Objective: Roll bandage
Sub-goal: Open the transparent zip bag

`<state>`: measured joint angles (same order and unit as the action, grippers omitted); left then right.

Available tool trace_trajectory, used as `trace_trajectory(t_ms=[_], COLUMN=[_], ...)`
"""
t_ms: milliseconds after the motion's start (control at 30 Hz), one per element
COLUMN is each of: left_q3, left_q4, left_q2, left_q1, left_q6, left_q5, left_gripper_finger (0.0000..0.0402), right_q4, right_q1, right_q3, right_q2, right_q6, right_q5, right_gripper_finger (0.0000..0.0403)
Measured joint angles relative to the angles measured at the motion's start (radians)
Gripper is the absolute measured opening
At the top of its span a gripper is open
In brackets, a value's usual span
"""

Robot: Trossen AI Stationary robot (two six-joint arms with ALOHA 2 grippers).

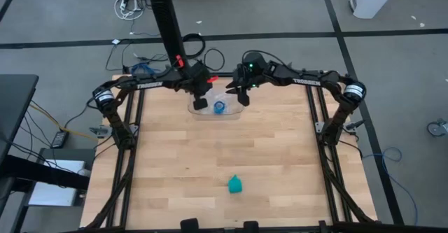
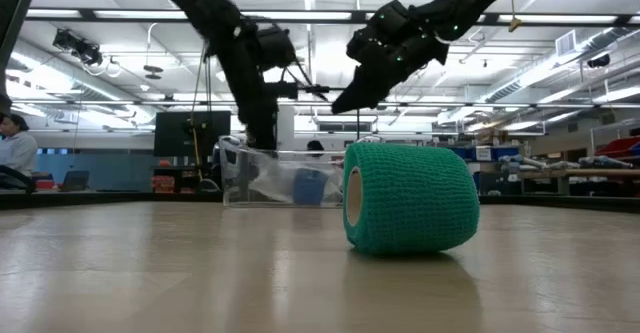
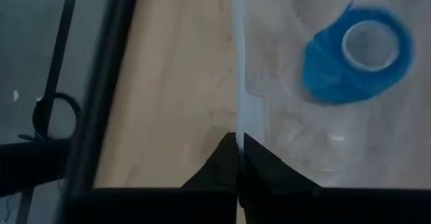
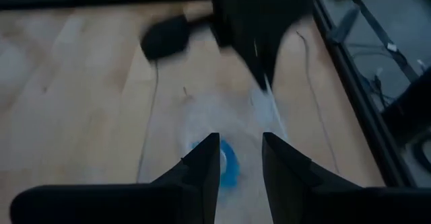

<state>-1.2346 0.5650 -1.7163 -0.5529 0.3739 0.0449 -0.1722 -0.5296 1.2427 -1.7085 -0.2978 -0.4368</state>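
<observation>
At bench's 12 o'clock edge I see left gripper (image 3: 238,158) pinching clear tray (image 3: 240,83) wall; right gripper (image 4: 240,158) spread above blue roll (image 3: 357,54); bandage (image 1: 235,185) at 6 o'clock.

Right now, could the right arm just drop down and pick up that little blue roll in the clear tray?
Probably yes. The right gripper hangs open above the blue roll in the clear tray, with nothing between them. The left gripper is shut on the tray's wall beside the roll, but looks clear of it.
</observation>
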Motion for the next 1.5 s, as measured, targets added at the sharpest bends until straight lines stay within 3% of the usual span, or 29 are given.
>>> trace_trajectory(t_ms=[300,500,633,967,1133,1267,1500], left_q3=[-0.215,-0.257,-0.257,-0.257,-0.257,-0.257,-0.257], left_q4=[0.183,0.288,0.276,0.246,0.242,0.248,0.249], left_q2=[0.131,0.194,0.201,0.201,0.200,0.200,0.200], left_q1=[0.026,0.058,0.085,0.202,0.247,0.267,0.289], left_q6=[0.119,0.253,0.181,0.117,0.106,0.088,0.073], left_q5=[0.008,-0.050,-0.061,-0.002,0.031,0.035,0.043], left_gripper_finger=[0.0005,0.0005,0.0005,0.0005,0.0005,0.0005,0.0005], right_q4=[-0.097,-0.219,-0.273,-0.296,-0.284,-0.280,-0.301], right_q1=[-0.004,0.033,0.073,0.185,0.224,0.257,0.295], right_q3=[0.000,0.001,0.001,-0.039,-0.057,-0.069,-0.068], right_q2=[0.150,0.263,0.288,0.289,0.288,0.293,0.304], right_q6=[-0.036,-0.097,-0.070,0.013,0.032,0.044,0.034], right_q5=[0.033,0.030,0.036,0.228,0.248,0.371,0.386], right_gripper_finger=[0.0105,0.0105,0.0106,0.0105,0.0103,0.0097,0.0076])
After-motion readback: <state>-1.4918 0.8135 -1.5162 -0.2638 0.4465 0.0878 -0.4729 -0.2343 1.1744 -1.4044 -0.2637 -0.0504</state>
